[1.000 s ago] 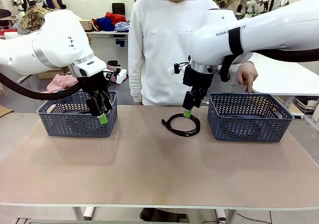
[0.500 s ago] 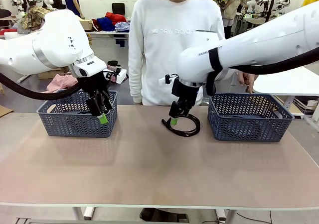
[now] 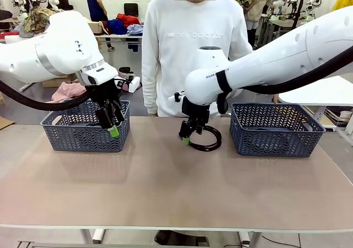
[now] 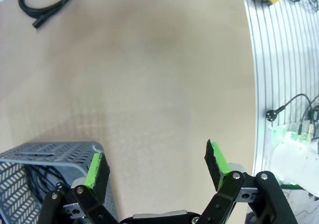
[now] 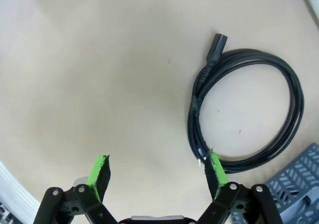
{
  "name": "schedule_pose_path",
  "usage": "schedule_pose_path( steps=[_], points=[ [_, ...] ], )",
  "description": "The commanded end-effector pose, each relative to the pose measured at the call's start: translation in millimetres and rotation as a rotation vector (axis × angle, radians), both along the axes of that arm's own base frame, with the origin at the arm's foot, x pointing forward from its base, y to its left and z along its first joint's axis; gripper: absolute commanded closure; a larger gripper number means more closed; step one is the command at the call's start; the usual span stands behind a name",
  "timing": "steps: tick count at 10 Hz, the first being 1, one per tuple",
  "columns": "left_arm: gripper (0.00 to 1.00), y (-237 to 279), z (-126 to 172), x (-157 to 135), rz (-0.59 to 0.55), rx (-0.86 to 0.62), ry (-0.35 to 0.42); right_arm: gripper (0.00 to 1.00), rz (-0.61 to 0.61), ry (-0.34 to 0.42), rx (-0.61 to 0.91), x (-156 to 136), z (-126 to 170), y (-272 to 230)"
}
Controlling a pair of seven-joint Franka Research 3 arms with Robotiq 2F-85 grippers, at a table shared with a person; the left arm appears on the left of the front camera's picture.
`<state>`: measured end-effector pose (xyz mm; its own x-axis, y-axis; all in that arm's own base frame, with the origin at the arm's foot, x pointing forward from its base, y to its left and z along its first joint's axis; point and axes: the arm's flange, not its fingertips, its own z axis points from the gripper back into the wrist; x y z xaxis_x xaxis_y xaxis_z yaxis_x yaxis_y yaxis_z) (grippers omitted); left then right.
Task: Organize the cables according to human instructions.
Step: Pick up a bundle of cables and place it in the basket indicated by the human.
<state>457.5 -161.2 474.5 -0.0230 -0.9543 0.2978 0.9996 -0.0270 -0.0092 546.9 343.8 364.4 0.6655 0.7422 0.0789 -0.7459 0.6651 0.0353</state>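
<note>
A coiled cable (image 3: 206,143) is lying flat on the worktop (image 3: 165,187), toward the far edge and a little right of the middle, just left of the right basket (image 3: 276,130). In the front view the right gripper (image 3: 186,140) is hanging at the coil's left rim, so that side of the loop is partly hidden behind the fingers. From the right wrist view the cable (image 5: 249,109) is showing almost whole, its plug end pointing away from the coil, while one green pad (image 5: 215,168) is overlapping the near strands; whether it is touching them is hard to tell. The right gripper (image 5: 157,171) is standing wide apart with nothing between its fingers.

The left gripper (image 3: 112,128) is hovering in front of the near right corner of the left basket (image 3: 83,133), its fingers spread and empty. The left wrist view is showing that gripper (image 4: 157,167) over bare worktop, with the basket corner (image 4: 55,157) cut off at the picture's bottom edge; dark cable strands (image 4: 37,176) are lying inside, only partly visible through the open top. The loose cable (image 4: 47,2) is cropped by the top edge there.

A person (image 3: 193,49) is standing at the far edge, with one hand mostly hidden behind the right arm. The right basket's contents are hard to make out.
</note>
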Motion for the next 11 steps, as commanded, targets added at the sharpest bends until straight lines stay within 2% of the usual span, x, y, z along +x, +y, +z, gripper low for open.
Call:
schedule_pose_path(
  steps=[1, 11],
  points=[
    [0.00, 1.7, 0.3, -0.1, 0.006, -0.001, -0.006, 0.00, -0.033, -0.023, -0.042, 12.9, -7.1, 11.7],
    [0.00, 1.7, 0.3, -0.1, 0.006, -0.001, -0.006, 0.00, -0.018, 0.032, -0.042, 41.6, -47.1, 11.1]
  ],
)
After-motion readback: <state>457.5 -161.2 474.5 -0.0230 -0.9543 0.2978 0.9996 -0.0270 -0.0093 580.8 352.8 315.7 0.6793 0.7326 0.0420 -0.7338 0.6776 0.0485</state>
